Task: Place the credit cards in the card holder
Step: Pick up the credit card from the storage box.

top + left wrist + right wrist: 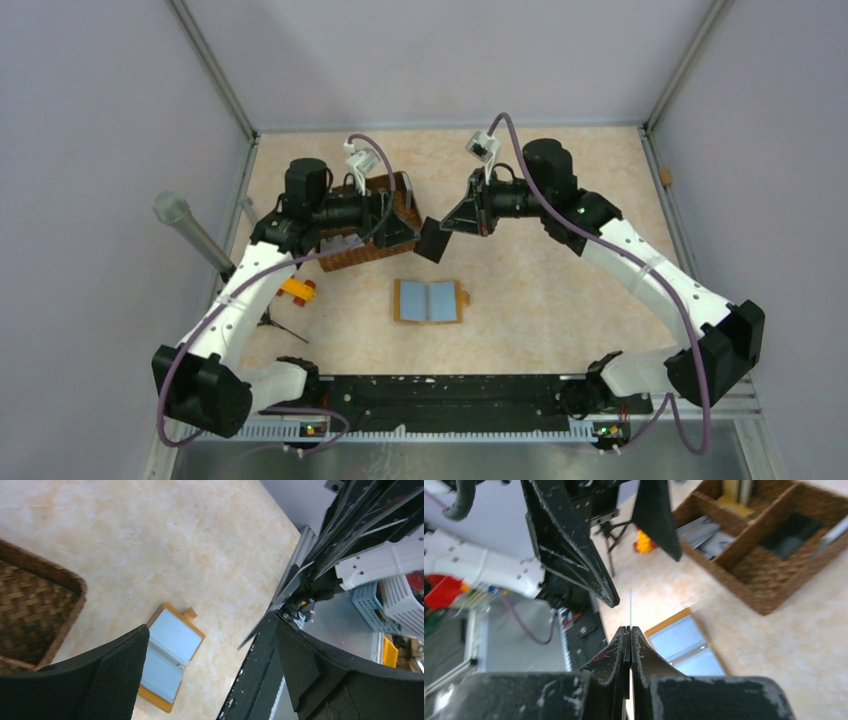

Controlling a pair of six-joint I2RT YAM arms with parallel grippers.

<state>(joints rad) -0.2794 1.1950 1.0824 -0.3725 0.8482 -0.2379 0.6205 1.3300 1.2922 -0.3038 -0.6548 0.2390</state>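
Right fingers point(629, 636) are shut tight on a thin dark card point(433, 241), seen edge-on in the right wrist view. Left fingers point(405, 228) are spread wide with nothing in them, tips pointing at the card from the other side. It looks like a handover in mid-air, above the desk point(560, 290). I can't tell whether the card is already inside the left gap or just short of it.

The holder point(430, 301) lies open and flat on the desk, pale pockets up, nearer the arm bases than the two sets of fingers and apart from both. More cards point(709, 532) sit in the basket point(769, 575) compartments. An orange block point(297, 290) is off to the left.

Risks:
- If right lets go before left has closed, the card falls onto the desk or into the basket.
- If left closes on a corner or off-centre, the thin card twists or slips out.
- The two arms are very close tip to tip, so a small misalignment means the fingers knock together.
- Nothing pins the holder down. Pushing a card into a pocket will probably slide it or flip it shut.
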